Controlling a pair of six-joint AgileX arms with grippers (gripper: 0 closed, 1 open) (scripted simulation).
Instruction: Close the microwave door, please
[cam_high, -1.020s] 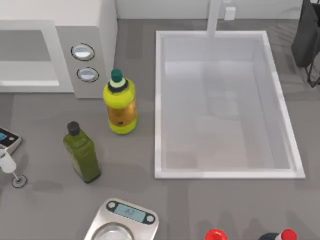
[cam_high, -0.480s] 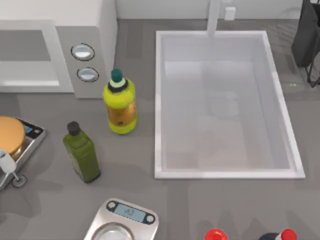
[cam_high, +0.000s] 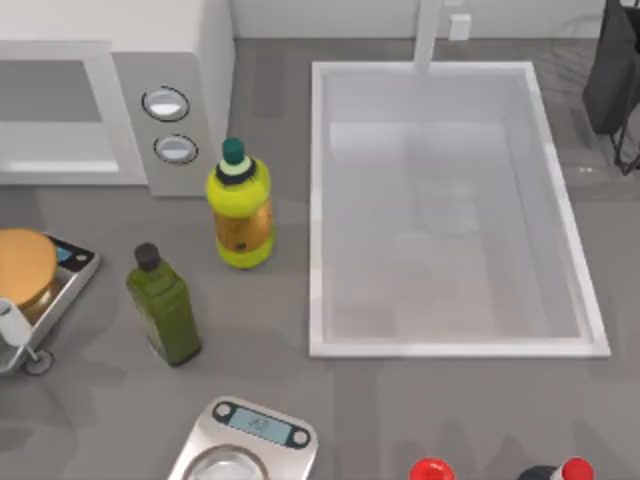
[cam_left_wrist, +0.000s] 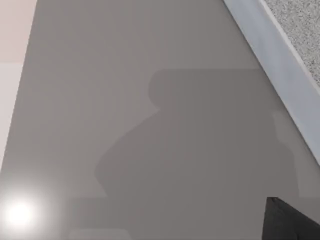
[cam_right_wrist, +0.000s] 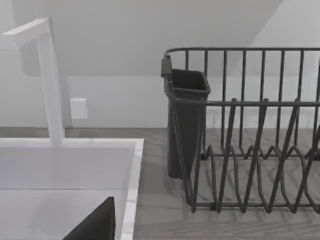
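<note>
top view: a grey counter (cam_high: 270, 370) holds a white sink (cam_high: 320, 210) at centre right. the microwave (cam_high: 150, 60) sits upper left, cavity showing. yellow bottle (cam_high: 240, 210), green bottle (cam_high: 165, 305) and silver scale (cam_high: 250, 440) stand before it. either claw's state: cannot tell.

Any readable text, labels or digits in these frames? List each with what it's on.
None reads clearly.
Kitchen scale display: digits present, too blurred to read.
Yellow bottle label: brown band, no legible print.
Microwave dials: no markings visible.
Second scale at the table's left edge: blue display, unreadable.
</note>
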